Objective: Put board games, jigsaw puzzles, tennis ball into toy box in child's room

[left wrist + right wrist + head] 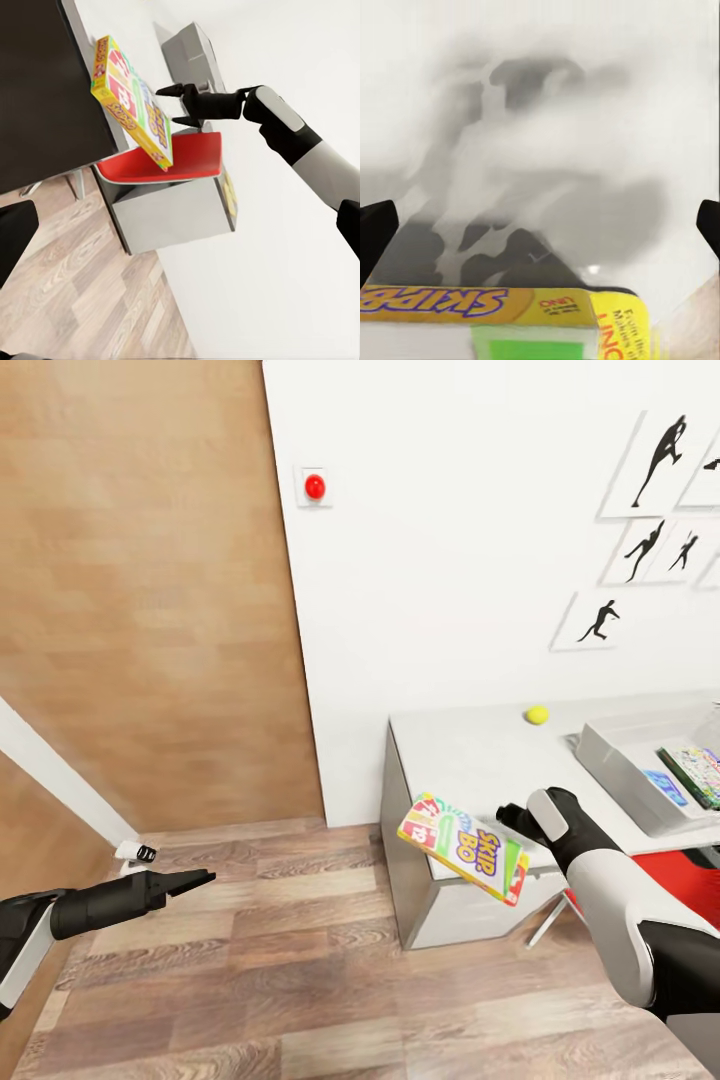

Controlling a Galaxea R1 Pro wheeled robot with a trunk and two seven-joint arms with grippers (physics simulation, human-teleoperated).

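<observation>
Right gripper (512,822), at the lower right of centre in the head view, is open beside the yellow-green-red board game (463,847), not yet holding the box, whose printed face slants down to the right; the left wrist view shows the same game (131,101) near the black fingers (180,105) but not gripped. The box lies on the near left corner of the table (470,755), jutting over the edge, not yet being carried toward the toy box (625,765), which sits at the right edge of the frame on the grey top. Inside that bin a blue game (665,788) and another flat colourful toy (695,772) already lie flat, so part of the job looks done. 1 tennis ball (537,714) rests alone near the wall, well apart from the bin, not yet collected. Left gripper (190,880) reaches out at the lower left above the wooden floor (300,980), its fingers wide open and holding nothing, likely kept aside for clearance. Next the game probably needs gripping, carrying right across the tabletop and levelling over the bin, since any tilt could catch the flared rim.
</observation>
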